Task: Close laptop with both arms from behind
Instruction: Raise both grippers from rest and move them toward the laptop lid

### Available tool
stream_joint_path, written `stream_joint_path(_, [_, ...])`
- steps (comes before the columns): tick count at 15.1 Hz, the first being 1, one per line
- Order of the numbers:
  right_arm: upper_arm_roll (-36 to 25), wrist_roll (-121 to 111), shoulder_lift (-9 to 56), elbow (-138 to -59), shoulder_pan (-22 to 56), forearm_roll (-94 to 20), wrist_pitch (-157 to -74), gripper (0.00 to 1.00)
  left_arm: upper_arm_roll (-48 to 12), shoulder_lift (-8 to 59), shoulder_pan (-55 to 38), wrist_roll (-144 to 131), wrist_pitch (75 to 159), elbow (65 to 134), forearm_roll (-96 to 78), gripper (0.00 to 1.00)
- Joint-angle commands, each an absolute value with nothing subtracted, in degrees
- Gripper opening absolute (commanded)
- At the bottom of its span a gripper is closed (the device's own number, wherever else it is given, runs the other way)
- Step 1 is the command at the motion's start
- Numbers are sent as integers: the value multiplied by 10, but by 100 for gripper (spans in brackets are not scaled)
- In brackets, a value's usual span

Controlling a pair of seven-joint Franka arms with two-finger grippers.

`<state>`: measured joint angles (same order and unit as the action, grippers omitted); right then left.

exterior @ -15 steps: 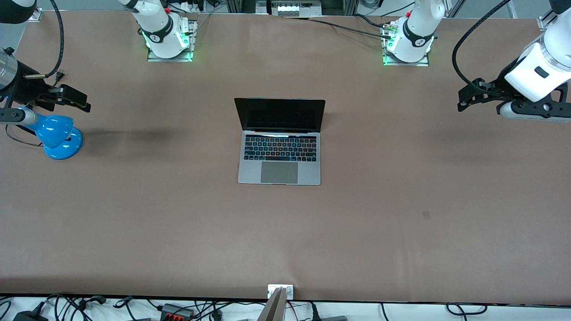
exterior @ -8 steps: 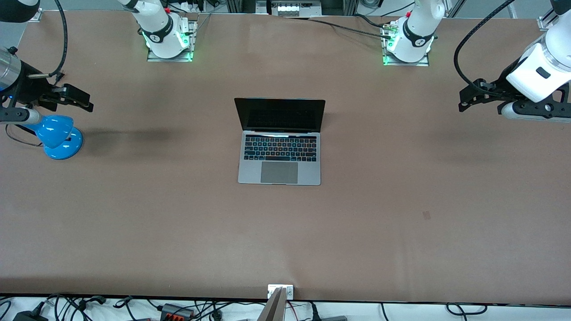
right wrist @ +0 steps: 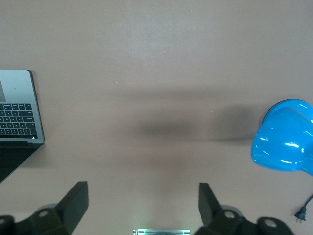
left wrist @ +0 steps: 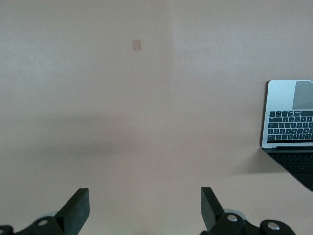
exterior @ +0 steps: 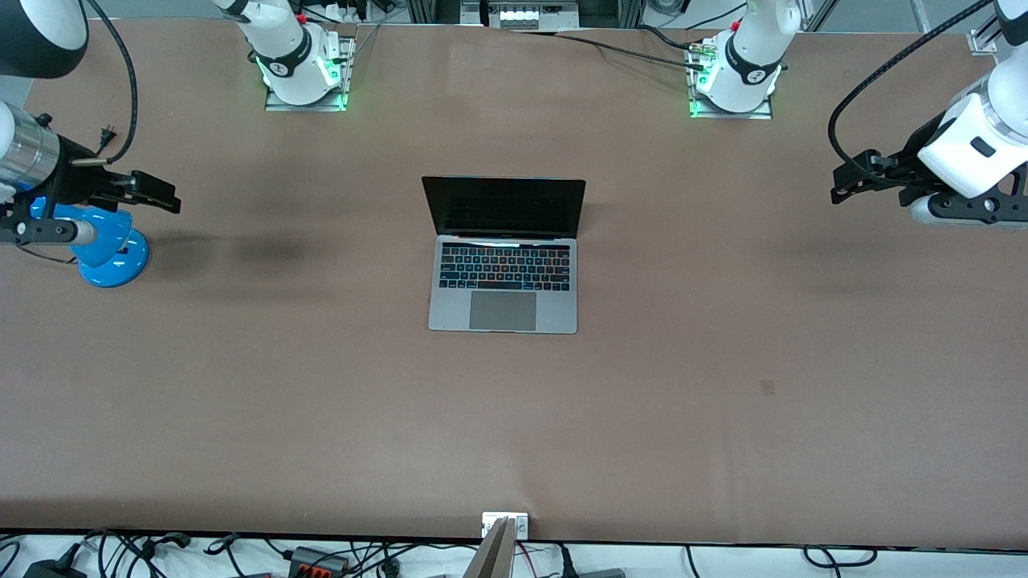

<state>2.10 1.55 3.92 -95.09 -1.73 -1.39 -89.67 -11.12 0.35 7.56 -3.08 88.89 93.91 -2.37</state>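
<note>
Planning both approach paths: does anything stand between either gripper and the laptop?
Nothing visible does. Bare table separates the left gripper and right gripper from the open laptop; the blue lamp sits beneath the right arm.

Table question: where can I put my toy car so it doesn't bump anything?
Between the laptop and the blue lamp, or anywhere nearer the front camera than the laptop. It's crowded by the lamp, where the right pincer hangs.

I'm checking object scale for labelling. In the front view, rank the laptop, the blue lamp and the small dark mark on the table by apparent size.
1. laptop
2. blue lamp, partly hidden by the right gripper
3. dark mark
</note>
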Motion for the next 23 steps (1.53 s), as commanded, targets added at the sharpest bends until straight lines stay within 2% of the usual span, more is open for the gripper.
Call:
stream_joint_path(1, [21, 13, 44, -938, -17, -16, -875, 0, -110, 7, 79, -19, 883, 940, -25, 93])
stream_joint_path(2, [22, 13, 45, -938, -17, -17, -871, 0, -110, 6, 83, -20, 882, 940, -25, 56])
stream_joint_path(5, [22, 14, 45, -938, -15, -17, -866, 0, -115, -3, 97, -24, 875, 940, -26, 1])
stream_joint_path(7, [23, 14, 45, -938, -15, -17, -865, 0, -119, -4, 95, -29, 814, 940, -33, 0])
stream_joint_path(13, [24, 16, 40, -961, 10, -21, -851, 0, -173, 18, 81, -112, 814, 942, -99, 0])
stream_joint_path(16, [23, 21, 5, -1032, 30, -91, -868, 0, -221, 18, 72, -123, 803, 952, -100, 0])
stream_joint_path(21, [24, 57, -98, -1228, 113, -105, -1024, 0, -307, 43, 67, -186, 811, 969, -101, 0])
stream_joint_path(23, [24, 107, -107, -1266, 158, -105, -1064, 0, -348, 52, 67, -210, 829, 987, -101, 0])
